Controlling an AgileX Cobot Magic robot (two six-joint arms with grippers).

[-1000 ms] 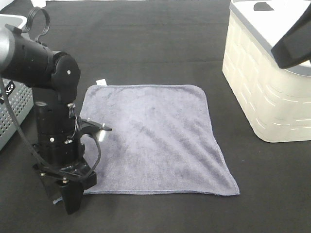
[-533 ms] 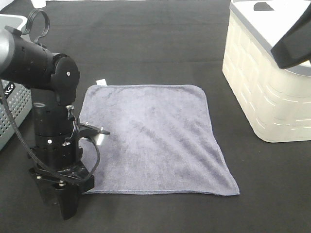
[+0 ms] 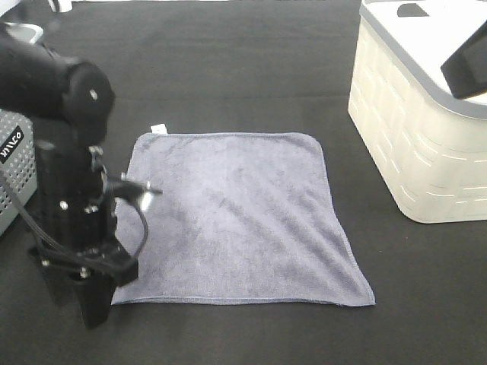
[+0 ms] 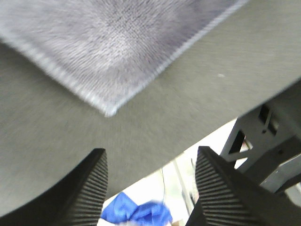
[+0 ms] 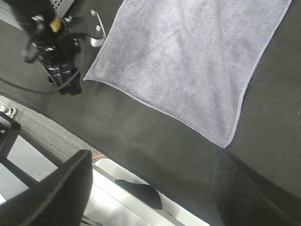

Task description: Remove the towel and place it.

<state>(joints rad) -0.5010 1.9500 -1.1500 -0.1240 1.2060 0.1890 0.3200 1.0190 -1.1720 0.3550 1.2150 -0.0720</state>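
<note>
- Black cloth (image 3: pixel 228 68) covers the whole table, and the towel (image 3: pixel 240 217) lies flat and spread on it, between a grey mesh bin (image 3: pixel 14 171) at my left and a cream basket (image 3: pixel 422 129) at my right, touching neither
- My left pincer (image 3: pixel 93 308) points down just beside the towel's near left corner; in the wrist view its two ribbed fingers (image 4: pixel 87 186) stand apart with nothing between them, and the corner sits clear of them on the black cloth
- My right pincer (image 5: pixel 155 188) hangs high over the basket side; its fingers are spread wide and empty
- I judge the towel is already laid out, so the placing looks done and the step in hand is clearing my left arm away; if not, the next move calls for closing on that corner's hem without snagging the black cloth
- Only the high view shows the basket and the small white tag (image 3: pixel 157 128) at the far left corner
- Only the left wrist view shows the gap between fingers and hem; the right wrist view alone takes in the table's front edge
</note>
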